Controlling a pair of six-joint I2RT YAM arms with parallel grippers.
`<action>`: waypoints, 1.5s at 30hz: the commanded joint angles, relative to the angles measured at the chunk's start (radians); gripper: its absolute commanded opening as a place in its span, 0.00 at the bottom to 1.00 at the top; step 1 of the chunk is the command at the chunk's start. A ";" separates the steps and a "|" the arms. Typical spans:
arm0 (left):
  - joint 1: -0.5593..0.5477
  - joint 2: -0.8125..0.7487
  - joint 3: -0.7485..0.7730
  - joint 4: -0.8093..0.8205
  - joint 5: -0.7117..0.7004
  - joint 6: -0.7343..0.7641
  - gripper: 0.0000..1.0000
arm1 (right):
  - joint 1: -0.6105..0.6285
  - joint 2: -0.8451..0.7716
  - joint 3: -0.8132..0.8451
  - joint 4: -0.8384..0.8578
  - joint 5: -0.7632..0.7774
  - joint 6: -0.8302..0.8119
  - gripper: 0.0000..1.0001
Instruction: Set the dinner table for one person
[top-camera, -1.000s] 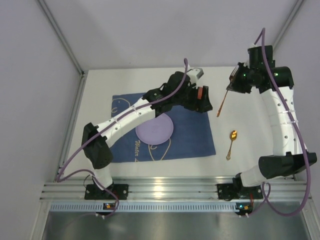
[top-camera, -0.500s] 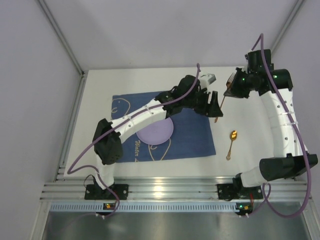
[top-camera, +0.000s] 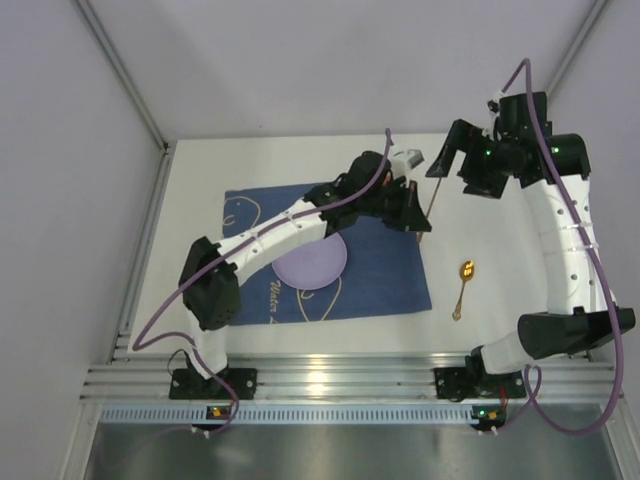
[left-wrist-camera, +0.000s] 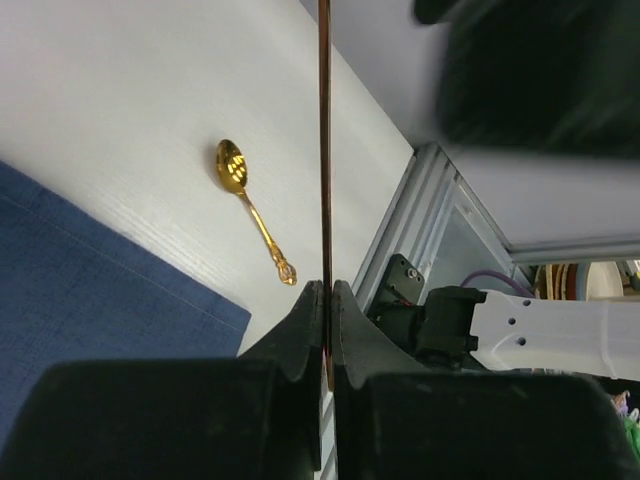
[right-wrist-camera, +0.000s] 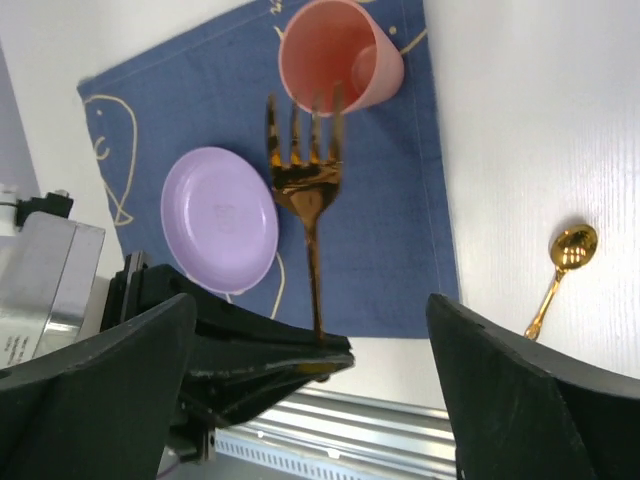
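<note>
A golden fork (right-wrist-camera: 305, 190) hangs in the air over the blue placemat (right-wrist-camera: 400, 230), tines toward the pink cup (right-wrist-camera: 335, 55). My left gripper (top-camera: 418, 215) is shut on the lower end of its handle; in the left wrist view the fork (left-wrist-camera: 323, 150) is an edge-on line running up out of the closed jaws (left-wrist-camera: 326, 300). My right gripper (right-wrist-camera: 310, 300) stands wide open around the fork, touching nothing. A purple plate (top-camera: 310, 262) lies on the placemat. A golden spoon (top-camera: 463, 285) lies on the white dinner table (top-camera: 480, 320) right of the placemat.
The cup is hidden under the left arm in the top view. A ribbed silver rail (top-camera: 340, 375) runs along the table's near edge, with both arm bases on it. Grey walls close in the back and both sides.
The left arm reached right to the fork and its gripper shut on the handle. The right gripper, shut on the fork before, has opened and let it go.
</note>
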 joint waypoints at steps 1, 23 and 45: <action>0.106 -0.183 -0.174 0.064 0.015 -0.027 0.00 | 0.006 0.012 0.108 -0.037 -0.001 -0.046 1.00; 0.861 -0.653 -0.895 -0.443 0.101 0.160 0.00 | 0.007 -0.083 -0.144 0.016 -0.086 -0.086 1.00; 0.917 -0.403 -0.920 -0.552 -0.017 0.234 0.03 | 0.006 -0.157 -0.294 0.024 -0.069 -0.101 1.00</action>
